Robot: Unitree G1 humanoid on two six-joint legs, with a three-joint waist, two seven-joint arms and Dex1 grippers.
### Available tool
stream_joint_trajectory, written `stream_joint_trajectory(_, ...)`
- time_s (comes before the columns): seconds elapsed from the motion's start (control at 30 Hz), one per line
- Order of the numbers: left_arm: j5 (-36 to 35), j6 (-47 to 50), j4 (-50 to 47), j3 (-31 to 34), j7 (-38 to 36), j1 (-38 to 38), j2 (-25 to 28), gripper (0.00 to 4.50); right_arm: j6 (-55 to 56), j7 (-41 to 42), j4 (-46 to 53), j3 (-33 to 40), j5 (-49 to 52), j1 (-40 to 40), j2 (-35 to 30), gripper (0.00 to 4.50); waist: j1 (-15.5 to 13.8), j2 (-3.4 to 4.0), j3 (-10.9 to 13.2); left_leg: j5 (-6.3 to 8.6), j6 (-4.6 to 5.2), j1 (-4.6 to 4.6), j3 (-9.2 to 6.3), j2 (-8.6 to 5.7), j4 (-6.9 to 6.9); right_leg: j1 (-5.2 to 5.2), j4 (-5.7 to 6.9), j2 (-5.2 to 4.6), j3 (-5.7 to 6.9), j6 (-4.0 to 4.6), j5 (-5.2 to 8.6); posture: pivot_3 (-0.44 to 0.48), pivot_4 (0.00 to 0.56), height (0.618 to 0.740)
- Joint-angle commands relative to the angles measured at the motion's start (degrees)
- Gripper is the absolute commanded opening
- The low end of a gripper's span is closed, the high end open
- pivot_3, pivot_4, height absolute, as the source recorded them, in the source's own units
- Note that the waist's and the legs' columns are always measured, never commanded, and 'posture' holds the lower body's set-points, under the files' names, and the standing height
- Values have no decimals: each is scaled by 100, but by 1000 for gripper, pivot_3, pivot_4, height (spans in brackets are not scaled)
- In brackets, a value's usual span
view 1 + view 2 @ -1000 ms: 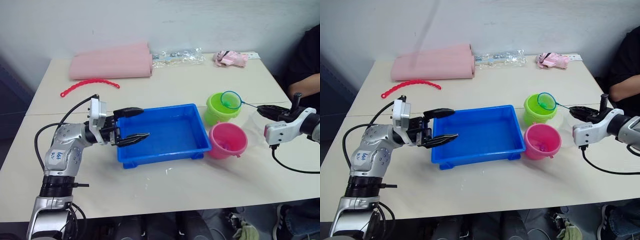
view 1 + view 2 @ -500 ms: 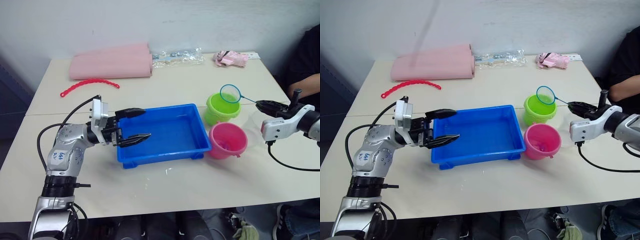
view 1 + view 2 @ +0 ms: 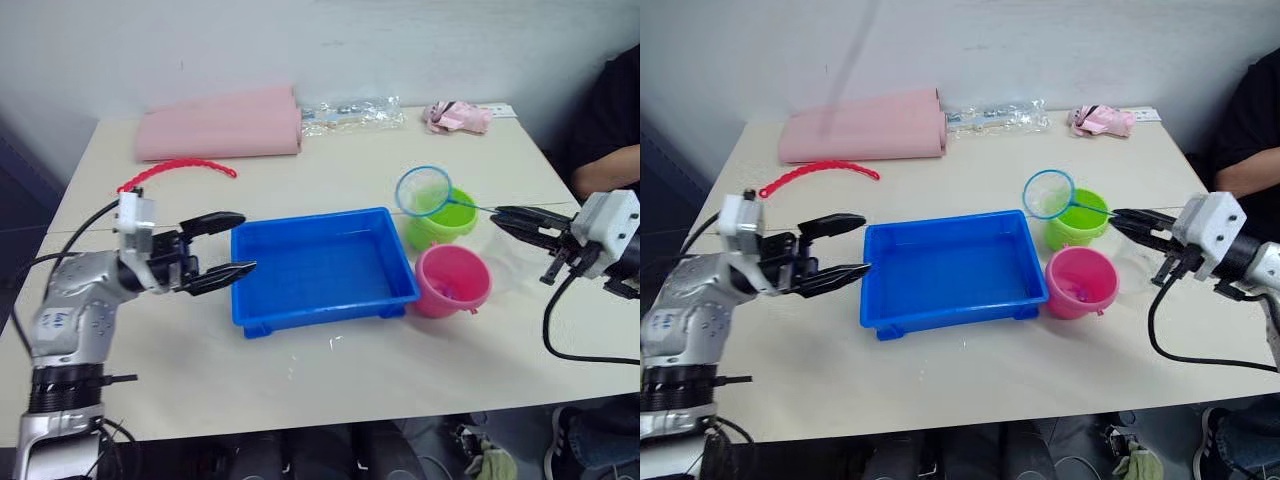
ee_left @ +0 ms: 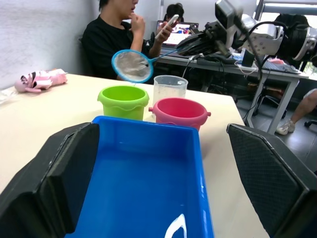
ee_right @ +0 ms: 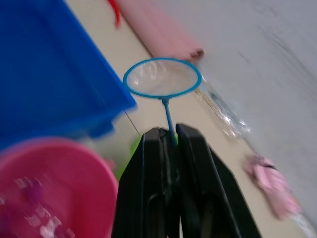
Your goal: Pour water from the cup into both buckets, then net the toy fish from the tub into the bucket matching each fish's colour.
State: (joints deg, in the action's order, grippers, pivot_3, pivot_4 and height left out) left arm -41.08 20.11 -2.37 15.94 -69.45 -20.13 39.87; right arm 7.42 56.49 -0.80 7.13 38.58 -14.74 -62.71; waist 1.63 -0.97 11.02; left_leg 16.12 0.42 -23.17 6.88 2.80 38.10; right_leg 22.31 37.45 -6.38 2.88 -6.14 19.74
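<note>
The blue tub (image 3: pixel 325 265) sits mid-table with a film of water in it. To its right stand the lime green bucket (image 3: pixel 443 224) and, nearer, the pink bucket (image 3: pixel 453 281), which holds small pink toy fish (image 5: pixel 35 214). The clear cup (image 4: pixel 170 88) stands to the right of the buckets. My right gripper (image 3: pixel 506 217) is shut on the thin handle of the net (image 3: pixel 423 192), whose blue hoop hangs over the green bucket's left rim, near the tub's far right corner. My left gripper (image 3: pixel 247 241) is open, level with the tub's left wall and just outside it.
A rolled pink cloth (image 3: pixel 220 125), a red beaded strip (image 3: pixel 178 170), a clear plastic bag (image 3: pixel 350 110) and a small pink toy (image 3: pixel 460 117) lie along the table's far side. A person in black (image 3: pixel 612 110) sits at the right. Water drops (image 3: pixel 335 343) lie before the tub.
My right gripper has swung the net's hoop left, from above the green bucket toward the tub. My left gripper has drawn back left, off the tub's left rim.
</note>
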Motion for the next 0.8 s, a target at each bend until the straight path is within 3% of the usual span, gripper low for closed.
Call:
stream_joint_trajectory(0.03, -325, 153, -464, 461, -318, 355, 422, 4480, -1020, 584, 927, -42, 717, -26, 75, 0, -4, 0, 0, 1, 1, 0, -1, -1, 0, 0, 0, -6, 2, 0, 0, 0, 150, 740)
stream_joint_trajectory(0.2, -134, 11, -882, 760, -743, 1386, 916, 4480, -1529, 924, 1899, -829, 564, 224, 740, 0, -14, -1, -1, 4, 3, -2, -3, -3, -5, 1, -7, -12, 5, 1, 1, 0, 150, 740)
stream_joint_trajectory(0.33, 99, -299, -1231, 758, -1073, 2173, 1083, 4480, -1517, 1188, 2012, -1453, 4, 457, 1232, 0, -13, -4, -2, 12, 8, -6, -1, -6, -9, 2, -17, -14, 5, 2, 1, 0, 150, 740)
stream_joint_trajectory(0.43, 161, -387, -1538, 748, -1130, 2755, 1049, 4480, -813, 1637, 1483, -1986, -911, 561, 1497, 0, -5, -9, -5, 17, 15, -5, 3, -12, -7, 2, -15, -13, 4, 2, 1, 0, 150, 740)
stream_joint_trajectory(0.57, 360, -589, -1812, 540, -1088, 3197, 978, 4480, -457, 1627, 817, -2301, -1442, 524, 2102, 0, -5, -19, -11, 21, 11, 0, -1, -7, -6, -1, -13, -15, 5, 3, 1, 0, 150, 740)
stream_joint_trajectory(0.8, 107, -283, -2098, 384, -813, 3108, 971, 4480, 336, 1398, -270, -2575, -2331, 506, 2908, 0, 2, -22, -13, 21, 5, 0, 0, -6, -6, 2, -7, -14, 4, 5, 3, 0, 150, 740)
